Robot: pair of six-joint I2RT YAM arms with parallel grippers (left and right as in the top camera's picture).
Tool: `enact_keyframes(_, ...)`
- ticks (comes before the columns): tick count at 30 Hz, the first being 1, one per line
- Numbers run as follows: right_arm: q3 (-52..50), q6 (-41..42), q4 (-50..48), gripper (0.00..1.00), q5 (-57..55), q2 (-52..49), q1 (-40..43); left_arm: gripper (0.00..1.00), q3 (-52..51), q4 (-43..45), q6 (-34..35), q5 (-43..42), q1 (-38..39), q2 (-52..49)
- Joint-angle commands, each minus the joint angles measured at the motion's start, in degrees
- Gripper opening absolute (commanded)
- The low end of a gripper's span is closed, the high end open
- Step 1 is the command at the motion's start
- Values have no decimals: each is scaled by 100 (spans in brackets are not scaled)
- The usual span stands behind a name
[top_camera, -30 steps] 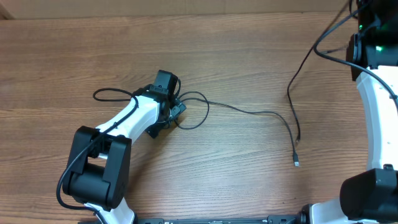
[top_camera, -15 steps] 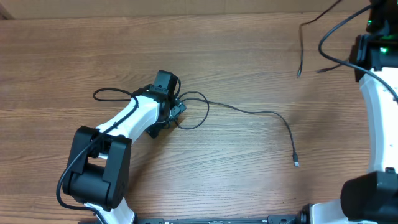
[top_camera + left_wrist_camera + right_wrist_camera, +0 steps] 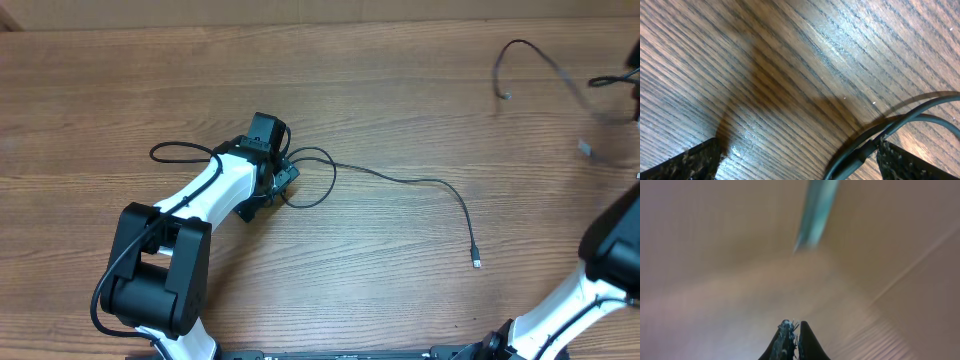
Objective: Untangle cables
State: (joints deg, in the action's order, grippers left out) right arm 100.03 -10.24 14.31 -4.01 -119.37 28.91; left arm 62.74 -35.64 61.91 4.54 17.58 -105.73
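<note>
Wooden table point(image 3: 350, 80), thin black cable point(image 3: 400, 179) lying across

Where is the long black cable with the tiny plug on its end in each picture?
Overhead: the long cable runs from beside the left gripper rightwards across mid-picture, then curves down to its plug end at lower right.
Left wrist: black cable strands cross at the lower right; probably its looped end, but that is uncertain.
Right wrist: not in it; the picture is blurred.
Shared landmark: the wood-grain table.

Glossy wood-grain table point(image 3: 380, 90), matt black cables point(image 3: 400, 180)
</note>
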Motion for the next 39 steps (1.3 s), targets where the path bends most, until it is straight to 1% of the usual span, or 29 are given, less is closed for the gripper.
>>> enact_keyframes(1, 55, 168, 127, 4, 927, -251, -389, 99, -190, -31, -63, -7, -31, -179)
enact_keyframes(5, 85, 400, -208, 4, 1054, -278, -717, 100, -190, -31, -63, -7, -31, -179)
enact_keyframes(8, 214, 424, -219, 4, 999, -278, -881, 100, -190, -31, -63, -7, -31, -179)
enact_keyframes(11, 348, 426, -96, 4, 702, -278, -949, 99, -190, -31, -66, -7, -31, -179)
enact_keyframes(15, 474, 420, 225, 5, 664, -278, -946, 99, -190, -31, -63, -7, -31, -179)
enact_keyframes(16, 474, 422, 280, 20, 667, -278, -946, 99, -190, -31, -63, -7, -31, -179)
enact_keyframes(17, 474, 422, 363, 38, 664, -278, -940, 100, -190, -31, -63, -7, -31, -179)
enact_keyframes(19, 472, 433, 629, 67, 669, -295, -916, 100, -190, -31, -63, -4, -31, -179)
enact_keyframes(20, 470, 485, 820, 100, 669, -315, -903, 100, -190, -31, -63, -7, -31, -179)
enact_keyframes(23, 448, 750, 1427, 100, 671, -472, -896, 99, -190, -31, -63, -7, -31, -179)
enact_keyframes(26, 446, 750, 1910, 100, 1073, -483, -962, 100, -190, -31, -66, -7, -31, -179)
enact_keyframes(30, 446, 756, 2061, 100, 1497, -481, -1172, 100, -190, -31, -63, -7, -31, -179)
enact_keyframes(33, 446, 745, 2387, 100, 2157, -481, -1381, 99, -190, -31, -63, -7, -31, -179)
enact_keyframes(34, 446, 800, 2778, 100, 2433, -481, -1449, 100, -190, -31, -63, -7, -31, -179)
enact_keyframes(37, 435, 1982, 3711, 100, 2715, -496, -1488, 100, -190, -31, -63, -7, -31, -179)
enact_keyframes(38, 422, 2225, 3963, 100, 2898, -496, -1491, 99, -190, -31, -63, -7, -31, -179)
enact_keyframes(39, 422, 2291, 4153, 100, 3101, -496, -1491, 99, -190, -31, -63, -7, -31, -179)
